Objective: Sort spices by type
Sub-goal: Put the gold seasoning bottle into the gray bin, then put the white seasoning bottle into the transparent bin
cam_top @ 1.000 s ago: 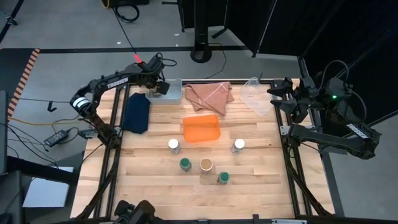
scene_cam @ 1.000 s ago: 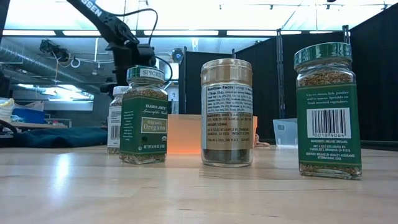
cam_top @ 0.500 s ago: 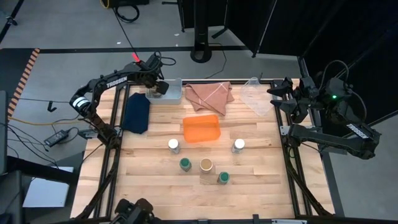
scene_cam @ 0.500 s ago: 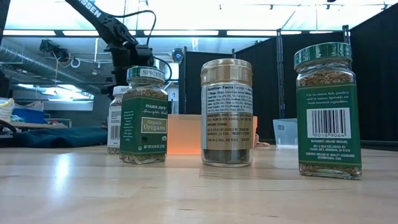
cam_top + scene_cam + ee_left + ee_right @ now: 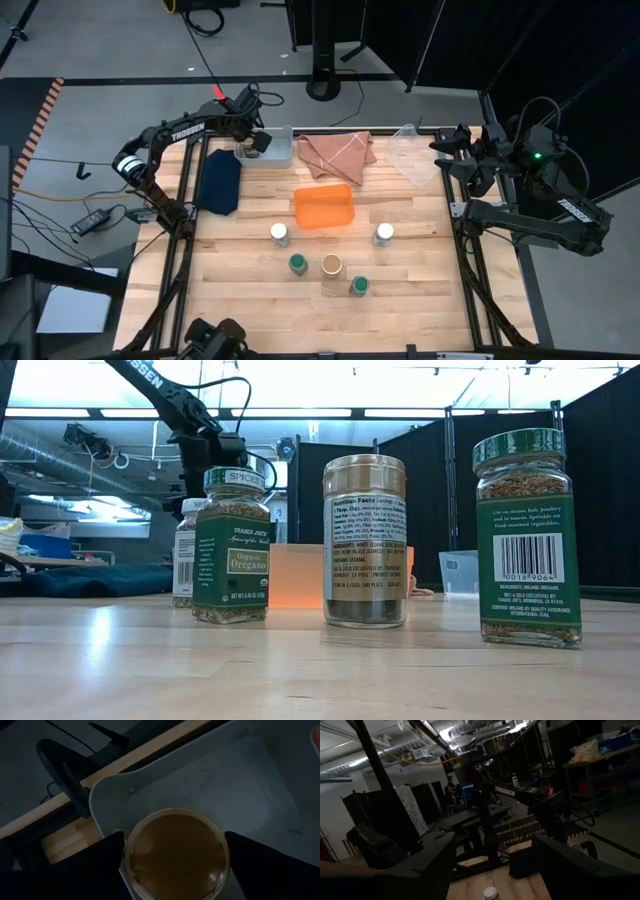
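A tan-capped jar (image 5: 175,855) stands upright on the floor of the pale grey bin (image 5: 276,152) at the table's far left. My left gripper (image 5: 253,139) hangs over it, pointing steeply down and open, with one finger (image 5: 100,870) on each side of the jar. On the table's near half stand two white-capped jars (image 5: 280,233) (image 5: 383,233), two green-capped jars (image 5: 298,263) (image 5: 358,285) and another tan-capped jar (image 5: 332,265). My right gripper (image 5: 494,845) waits open and high at the far right, with nothing between its fingers.
An orange tray (image 5: 323,206) lies at the table's middle. A dark blue cloth (image 5: 219,180) lies by the left edge. A folded tan cloth (image 5: 336,152) and a clear plastic container (image 5: 410,152) lie along the far edge.
My left gripper has stayed above the grey bin, and its fingers have spread apart off the tan-capped jar. The jar now shows more plainly between them, standing in the bin.
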Tool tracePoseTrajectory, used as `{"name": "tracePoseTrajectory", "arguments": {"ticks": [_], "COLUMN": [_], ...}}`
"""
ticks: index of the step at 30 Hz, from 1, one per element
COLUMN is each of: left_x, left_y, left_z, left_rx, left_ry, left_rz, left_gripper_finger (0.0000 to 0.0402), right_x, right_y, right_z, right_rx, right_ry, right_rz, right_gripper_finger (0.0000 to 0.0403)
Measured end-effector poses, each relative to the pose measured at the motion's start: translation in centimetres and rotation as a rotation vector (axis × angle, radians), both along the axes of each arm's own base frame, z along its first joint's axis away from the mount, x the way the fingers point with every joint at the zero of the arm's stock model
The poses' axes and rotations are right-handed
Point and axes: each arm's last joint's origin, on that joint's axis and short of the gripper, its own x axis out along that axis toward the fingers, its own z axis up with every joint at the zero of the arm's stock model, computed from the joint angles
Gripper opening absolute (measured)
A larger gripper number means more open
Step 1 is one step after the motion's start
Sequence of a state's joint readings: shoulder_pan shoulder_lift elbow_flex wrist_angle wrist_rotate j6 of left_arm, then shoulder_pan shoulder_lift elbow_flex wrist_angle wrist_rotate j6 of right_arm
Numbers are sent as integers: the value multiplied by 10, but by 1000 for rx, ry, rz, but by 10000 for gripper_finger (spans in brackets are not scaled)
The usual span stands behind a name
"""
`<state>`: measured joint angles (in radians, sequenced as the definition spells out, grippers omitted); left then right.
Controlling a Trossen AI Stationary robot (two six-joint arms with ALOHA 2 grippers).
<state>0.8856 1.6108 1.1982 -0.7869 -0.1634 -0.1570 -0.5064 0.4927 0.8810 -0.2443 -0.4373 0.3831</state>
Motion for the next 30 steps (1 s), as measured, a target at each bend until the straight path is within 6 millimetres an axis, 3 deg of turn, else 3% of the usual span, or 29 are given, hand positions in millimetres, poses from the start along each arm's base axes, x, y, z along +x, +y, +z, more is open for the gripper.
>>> {"name": "tracePoseTrajectory", "arguments": {"ticks": [6,10,15,22,30], "left_x": [5,9,17,35,58], "left_y": [6,11,0,-47,-131], "left_z": [27,59,106,165,205], "left_rx": [51,107,133,149,134], "left_ry": [-16,-44,-53,-27,-61], "left_rz": [-29,-59,-177,-424,-740], "left_gripper_finger": [349,349,349,349,348], "right_x": [0,0,0,0,12], "right_y": [0,0,0,0,-7], "right_z": [0,0,0,-1,-18], "right_rx": [9,10,10,14,110], "right_ry": [-1,-1,-1,7,181], "right_rz": [0,0,0,0,1], "right_gripper_finger": [268,268,268,268,268]}}
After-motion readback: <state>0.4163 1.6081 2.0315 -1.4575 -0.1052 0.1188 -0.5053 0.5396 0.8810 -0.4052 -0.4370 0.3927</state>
